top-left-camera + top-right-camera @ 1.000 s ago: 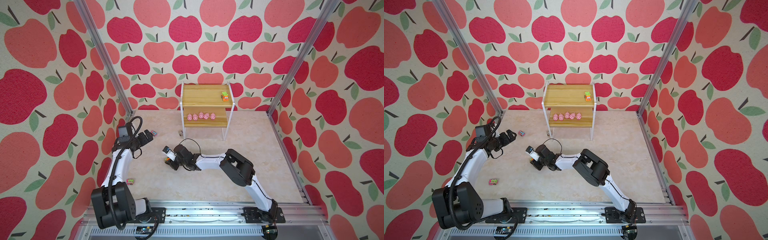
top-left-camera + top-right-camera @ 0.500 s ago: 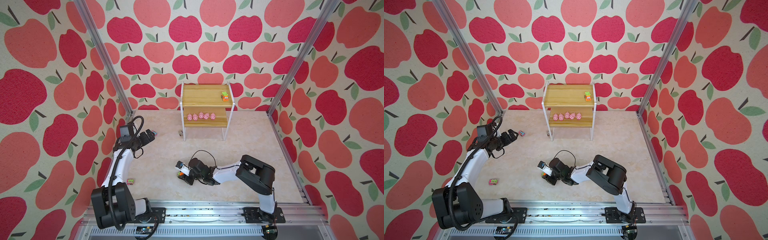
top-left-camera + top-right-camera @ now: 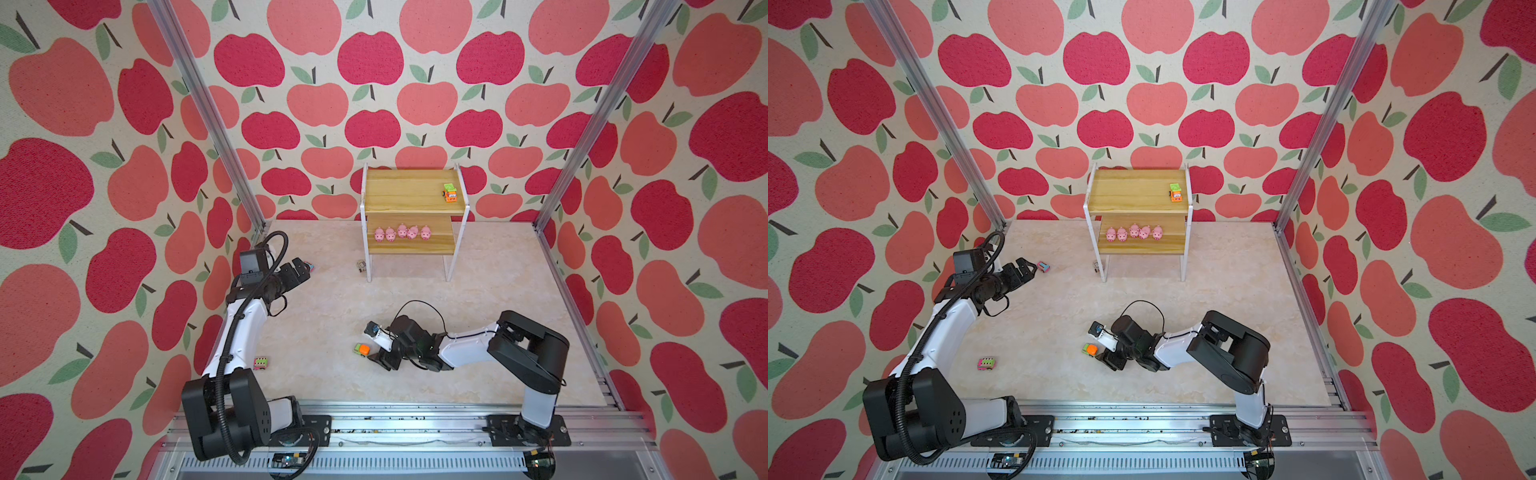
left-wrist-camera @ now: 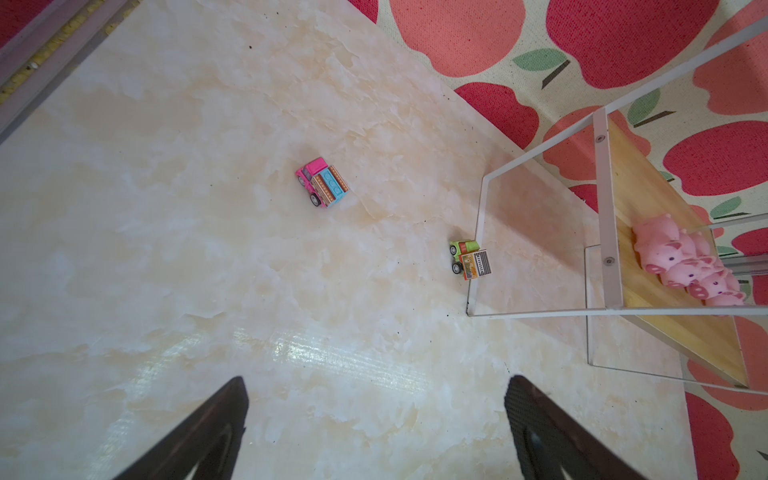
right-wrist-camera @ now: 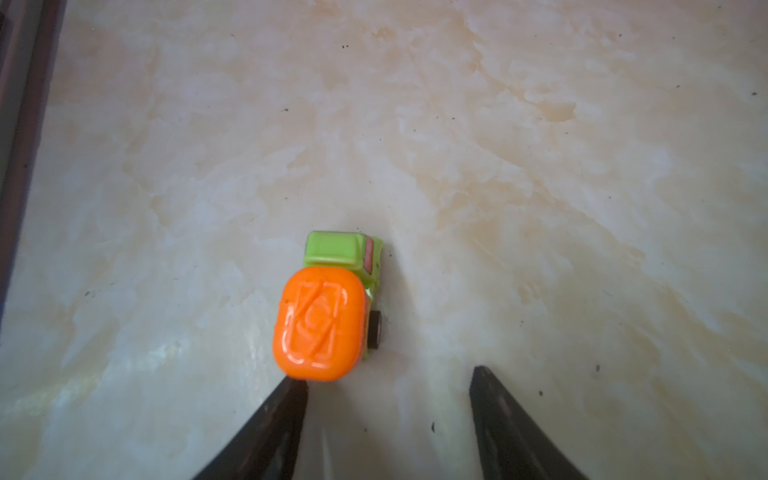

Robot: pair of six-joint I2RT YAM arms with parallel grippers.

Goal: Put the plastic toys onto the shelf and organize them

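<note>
- Top views: left arm reaches forward along the left wall, left gripper (image 3: pixel 305 268) raised above the floor. Right arm is folded low, right gripper (image 3: pixel 374 345) at the orange truck (image 3: pixel 362 349). Five pigs (image 3: pixel 401 232) sit on the shelf (image 3: pixel 411 203) lower board.
- Left wrist: jaws wide apart, empty. Green truck (image 4: pixel 469 259) sits at the shelf leg.
- Right wrist: jaws apart, nothing clamped. Orange truck sits on the floor, one fingertip (image 5: pixel 291 388) at its edge.

Apple-print wallpaper (image 3: pixel 370 62) (reds and corals) surrounds a marbled beige tabletop (image 3: pixel 511 291); aluminium posts (image 3: pixel 208 108) rise at ten and two o'clock, a rail (image 3: pixel 415 424) at six.
</note>
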